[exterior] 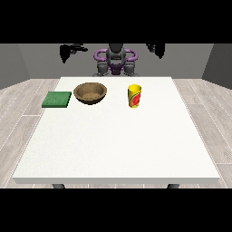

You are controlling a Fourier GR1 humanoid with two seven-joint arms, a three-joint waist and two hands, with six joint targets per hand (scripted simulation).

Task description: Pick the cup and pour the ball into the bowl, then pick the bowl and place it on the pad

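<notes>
On the far half of the white table (113,145), right of centre in the view, a yellow cup (134,96) is set upright, marked on its side with a red and green patch. Its mouth is seen from slightly above, but whether a ball lies inside cannot be told from this angle. Well apart from the cup, towards the view's left, a brown wooden bowl (90,93) is placed upright with its hollow open to the camera, and nothing can be made out in it. Just beside the bowl, further left and near the table's left edge, a flat green pad (57,99) is laid, not touching the bowl as far as can be judged. Behind the table's far edge the robot's torso (116,61) is seen, grey and purple. Both hands are held raised and well above the table, apart from every object. The hand at the view's left (69,50) is held out to the side, and the hand at the view's right (157,48) hangs near the picture's upper band; how the fingers of either lie cannot be told, and nothing is seen held by them.
</notes>
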